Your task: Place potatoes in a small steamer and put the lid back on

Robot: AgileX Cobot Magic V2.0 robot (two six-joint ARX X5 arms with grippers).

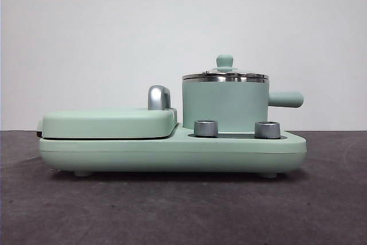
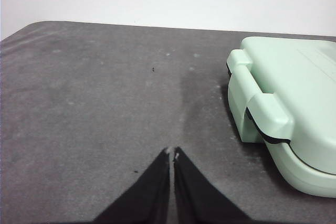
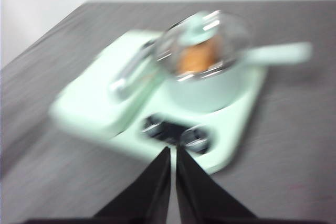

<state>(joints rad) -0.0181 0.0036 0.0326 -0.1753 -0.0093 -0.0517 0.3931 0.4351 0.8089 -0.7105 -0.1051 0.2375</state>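
Left gripper: jaws pressed together on nothing, waiting above the bare dark table just off the end of the appliance; it does not appear in the front view.

Griddle cover: the flat mint-green cover lies shut on the left half of the base, its chrome handle standing up beside the pot.

Knobs: two steel dials sit on the base in front of the pot.

Small steamer: upright on the right half of the base, its stubby side handle pointing right.

Lid: seated level on the steel rim, green knob uppermost, no gap showing in the front view.

Potato: an orange-brown blur seen through the lid's glass in the right wrist view, which puts it inside the pot.

Right gripper: jaws closed and holding nothing, hanging above and clear of the appliance; that view is smeared with motion.

Step in hand: judging by how things lie, both halves of the job look done. What remains is to draw away cleanly, keeping clear of the lid's knob and the side handle so the lid stays seated.
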